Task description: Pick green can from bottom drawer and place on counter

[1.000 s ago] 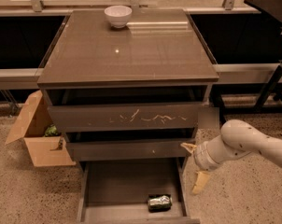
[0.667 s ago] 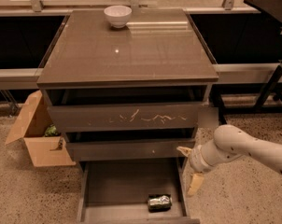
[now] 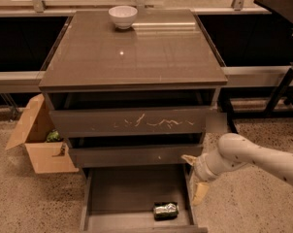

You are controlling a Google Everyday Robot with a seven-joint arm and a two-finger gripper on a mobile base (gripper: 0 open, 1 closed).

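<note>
Two fingers [image 3: 200,194] spread wide, empty, gripper [image 3: 191,179] beside bottom drawer [image 3: 122,191], green can [image 3: 166,210] inside.

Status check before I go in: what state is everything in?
Green can: lying on its side in the bottom drawer, unheld.
Bottom drawer: pulled open.
Gripper: fingers open, empty, right of that drawer.
White bowl: upright on the counter.
Cardboard box: flaps open, on the floor.
Scratched drawer: pushed in.
</note>
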